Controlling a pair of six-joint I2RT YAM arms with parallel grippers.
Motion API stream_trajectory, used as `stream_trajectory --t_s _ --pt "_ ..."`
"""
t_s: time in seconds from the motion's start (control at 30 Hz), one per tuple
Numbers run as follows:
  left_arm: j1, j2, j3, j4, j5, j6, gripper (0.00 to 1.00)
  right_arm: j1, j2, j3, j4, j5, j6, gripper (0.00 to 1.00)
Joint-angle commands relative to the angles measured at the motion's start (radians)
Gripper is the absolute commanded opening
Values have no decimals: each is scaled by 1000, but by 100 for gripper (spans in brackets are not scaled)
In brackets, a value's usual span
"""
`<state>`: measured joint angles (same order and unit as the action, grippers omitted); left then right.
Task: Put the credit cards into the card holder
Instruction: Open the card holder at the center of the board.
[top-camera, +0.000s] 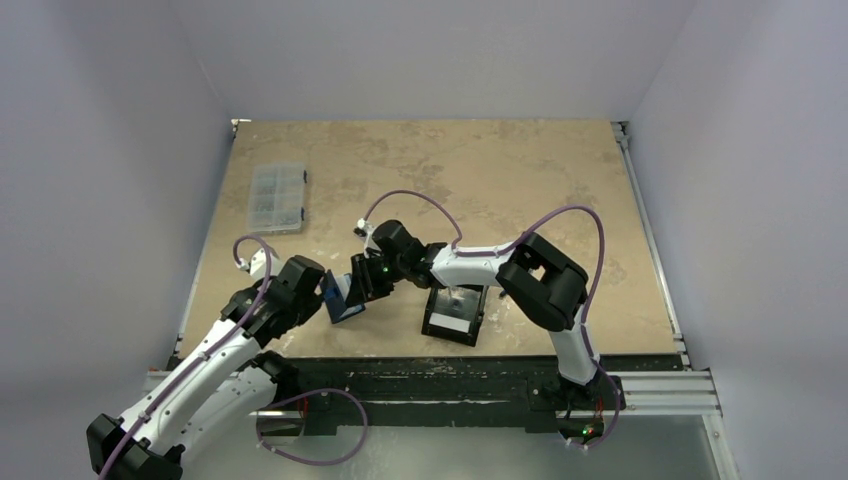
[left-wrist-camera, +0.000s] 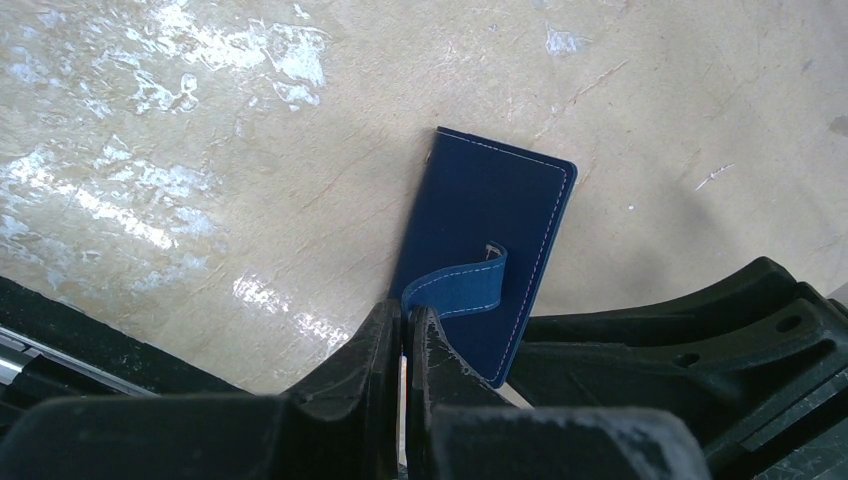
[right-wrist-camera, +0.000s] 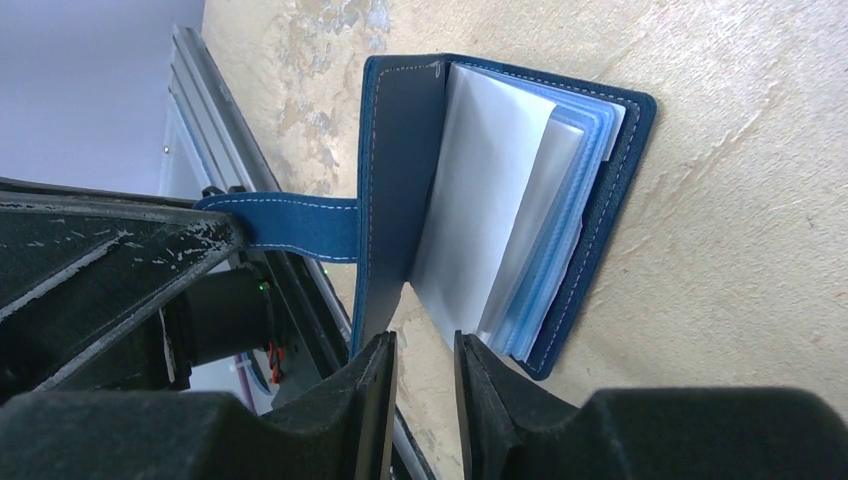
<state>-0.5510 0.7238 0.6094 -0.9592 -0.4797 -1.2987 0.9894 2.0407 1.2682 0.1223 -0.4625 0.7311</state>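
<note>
Strap (left-wrist-camera: 460, 283) of card holder (left-wrist-camera: 490, 210) pinched in left gripper (left-wrist-camera: 405, 325) — right gripper (right-wrist-camera: 425, 345) part-open, empty, just beside its open edge.

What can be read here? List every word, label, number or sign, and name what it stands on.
No text here can be read.
On the black tray, the white label: too small and blurred to read.
On the card holder: no print visible, only stitching.
On the clear compartment box: nothing legible.
</note>
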Motion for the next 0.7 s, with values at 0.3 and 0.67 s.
stream_trajectory --t_s 0.3,0.67 --pt "-1 -19 -3 2 -4 -14 0 6 -59 -64 79 -13 20 50" --pt "-1 -23 -3 2 0 -14 0 6 -8 -35 92 -36 31 40"
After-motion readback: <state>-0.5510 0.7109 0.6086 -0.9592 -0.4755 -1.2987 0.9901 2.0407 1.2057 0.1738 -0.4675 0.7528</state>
